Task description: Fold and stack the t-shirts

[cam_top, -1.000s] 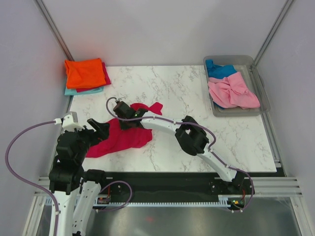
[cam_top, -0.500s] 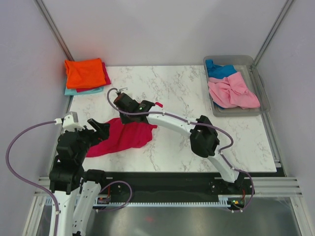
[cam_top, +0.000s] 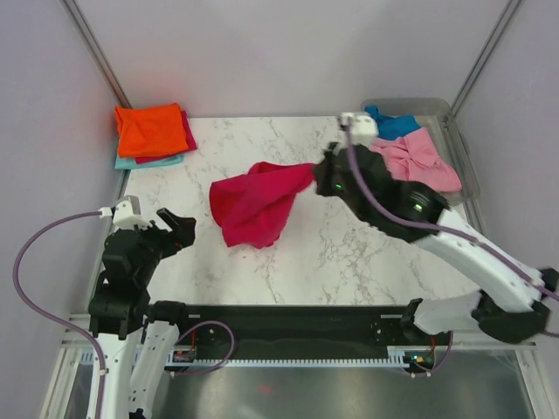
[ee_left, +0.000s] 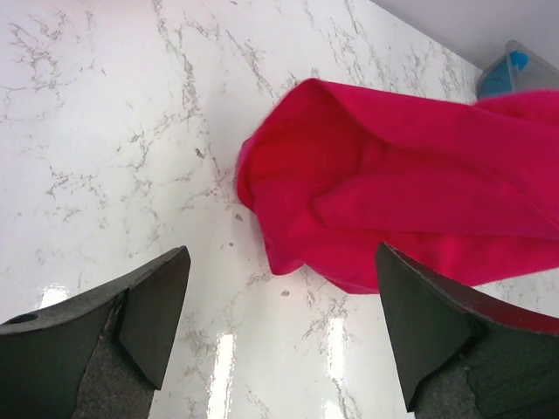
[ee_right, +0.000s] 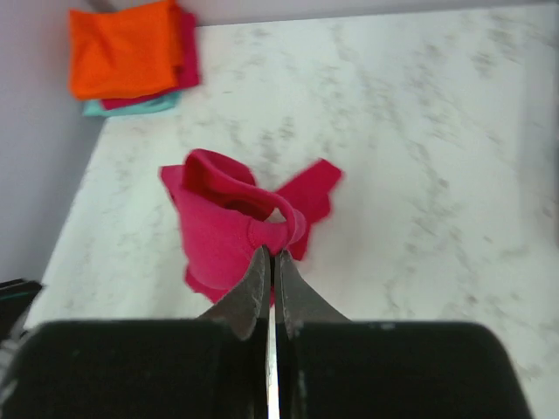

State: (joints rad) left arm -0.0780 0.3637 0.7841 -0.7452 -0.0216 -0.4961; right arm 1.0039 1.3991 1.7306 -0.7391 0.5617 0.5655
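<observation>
My right gripper (ee_right: 271, 255) clamped the crumpled crimson-pink cloth t-shirt (cam_top: 253, 205) by one end; my left gripper (cam_top: 177, 227), near left, gaped empty.

Closed jaws pinch the crimson-pink t-shirt (ee_right: 218, 234), bunched over the marble table (ee_right: 419, 131); an orange-topped stack (ee_right: 127, 48) sits far left.

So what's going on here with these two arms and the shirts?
The right gripper is pinching one end of a crimson-pink shirt, holding it up over the table. The left gripper is open and empty nearby. A folded stack topped by an orange shirt sits in the far left corner; a grey tub on the right holds a pink shirt and a blue shirt.
</observation>
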